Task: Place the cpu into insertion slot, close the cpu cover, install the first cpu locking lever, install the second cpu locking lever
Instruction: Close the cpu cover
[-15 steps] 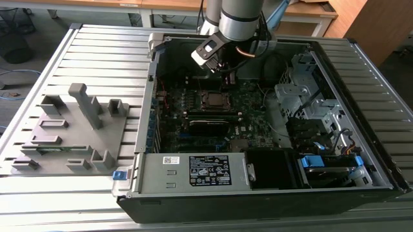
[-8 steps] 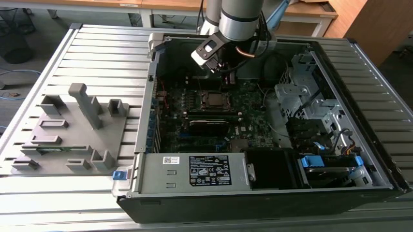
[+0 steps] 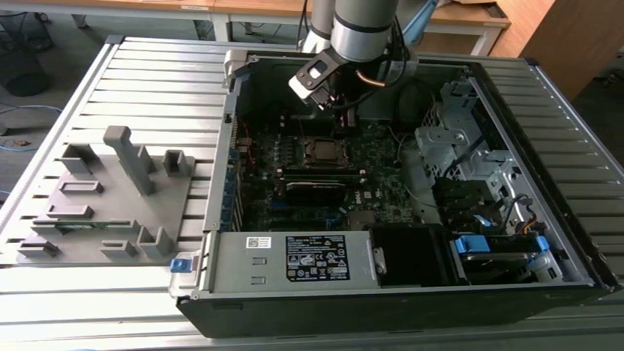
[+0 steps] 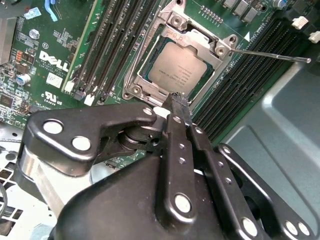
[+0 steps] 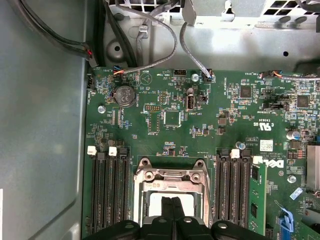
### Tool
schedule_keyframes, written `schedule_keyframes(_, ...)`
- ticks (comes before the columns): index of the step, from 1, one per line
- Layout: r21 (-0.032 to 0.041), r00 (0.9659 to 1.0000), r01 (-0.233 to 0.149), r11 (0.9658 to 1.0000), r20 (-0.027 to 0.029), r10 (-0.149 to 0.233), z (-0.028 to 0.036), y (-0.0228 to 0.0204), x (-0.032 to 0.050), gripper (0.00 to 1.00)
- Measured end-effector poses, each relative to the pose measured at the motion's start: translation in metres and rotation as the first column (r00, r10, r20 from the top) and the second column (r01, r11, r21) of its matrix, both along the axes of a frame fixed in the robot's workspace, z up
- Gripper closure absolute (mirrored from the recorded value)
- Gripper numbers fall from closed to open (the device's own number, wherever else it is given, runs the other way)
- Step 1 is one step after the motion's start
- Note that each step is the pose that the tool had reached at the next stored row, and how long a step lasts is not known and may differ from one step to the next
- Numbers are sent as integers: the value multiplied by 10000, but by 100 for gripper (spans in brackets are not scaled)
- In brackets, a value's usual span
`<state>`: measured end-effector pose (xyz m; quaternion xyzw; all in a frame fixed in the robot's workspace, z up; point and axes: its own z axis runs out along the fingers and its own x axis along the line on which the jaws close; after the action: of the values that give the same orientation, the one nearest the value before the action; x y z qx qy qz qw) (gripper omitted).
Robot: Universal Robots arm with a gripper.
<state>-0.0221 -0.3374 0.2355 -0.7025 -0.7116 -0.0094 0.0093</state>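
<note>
Socket area, both wrist views: I see the gripper (image 4: 176, 102) clenched, its fingertips pressed together on nothing, at one edge of the insertion slot (image 4: 131, 84); the cpu (image 4: 177, 67) sits in that slot on the green circuit board (image 4: 65, 30); the cpu cover (image 4: 197, 39) lies down around it; a thin locking lever (image 4: 272, 55) juts out over the memory slots (image 4: 245, 80).

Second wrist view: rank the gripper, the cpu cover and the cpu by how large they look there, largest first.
1. gripper: largest by far, though it is nearest the camera, which exaggerates it.
2. cpu cover: the silvery frame around the chip.
3. cpu: seen inside the frame's cut-out, so smaller than the frame.
</note>
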Motion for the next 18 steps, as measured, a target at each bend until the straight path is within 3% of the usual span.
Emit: schedule_keyframes(18,3,10000,0,10000,2,0,42,1,1,89)
